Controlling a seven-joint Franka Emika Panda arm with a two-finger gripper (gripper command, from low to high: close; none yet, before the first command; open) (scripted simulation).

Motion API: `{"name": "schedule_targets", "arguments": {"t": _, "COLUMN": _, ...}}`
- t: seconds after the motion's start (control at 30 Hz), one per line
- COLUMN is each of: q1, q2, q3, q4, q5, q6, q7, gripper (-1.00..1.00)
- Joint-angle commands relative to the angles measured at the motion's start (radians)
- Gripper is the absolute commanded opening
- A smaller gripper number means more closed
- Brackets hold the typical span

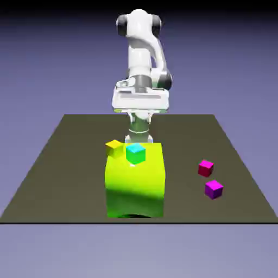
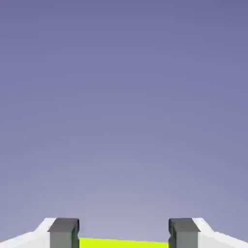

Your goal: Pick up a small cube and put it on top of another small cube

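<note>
Your gripper (image 1: 137,142) is in plain view in the exterior view: the hand is raised well above the large lime-green block (image 1: 136,182), and the fingertips show above the cyan cube (image 1: 136,153). In the hand view the gripper (image 2: 123,233) shows its two grey fingertips (image 2: 63,232) spread wide apart, with only a thin strip of the lime-green block (image 2: 123,243) between them at the bottom edge. Nothing is held. The rest of that view is plain backdrop, and none of the small cubes appear in it.

The cyan cube lies on top of the lime-green block, near the block's far edge, well below the gripper as you see it in the exterior view. The fingers do not touch it. The yellow cube (image 1: 114,147) sits at the block's far corner toward the exterior view's left, just beside the cyan one.

The lime-green block stands near the surface's (image 1: 59,174) near edge. The magenta cube (image 1: 205,168) and the purple cube (image 1: 214,189) lie on the surface toward the exterior view's right, close together and well apart from the gripper.
</note>
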Motion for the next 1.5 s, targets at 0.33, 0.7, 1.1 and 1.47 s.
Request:
{"name": "schedule_targets", "arguments": {"t": 0.33, "q1": 0.027, "q2": 0.399, "q3": 0.237, "q4": 0.236, "q5": -0.122, "q6": -0.265, "q7": 0.178, "gripper": 0.0}}
{"name": "schedule_targets", "arguments": {"t": 0.7, "q1": 0.054, "q2": 0.797, "q3": 0.473, "q4": 0.472, "q5": -0.244, "q6": -0.53, "q7": 0.356, "gripper": 0.0}}
{"name": "schedule_targets", "arguments": {"t": 1.1, "q1": 0.143, "q2": 1.121, "q3": 0.476, "q4": 0.579, "q5": -0.41, "q6": -0.515, "q7": 0.509, "gripper": -1.0}}
{"name": "schedule_targets", "arguments": {"t": 1.47, "q1": 0.054, "q2": 0.734, "q3": 0.424, "q4": 0.603, "q5": -0.16, "q6": -0.821, "q7": 0.291, "gripper": -1.0}}
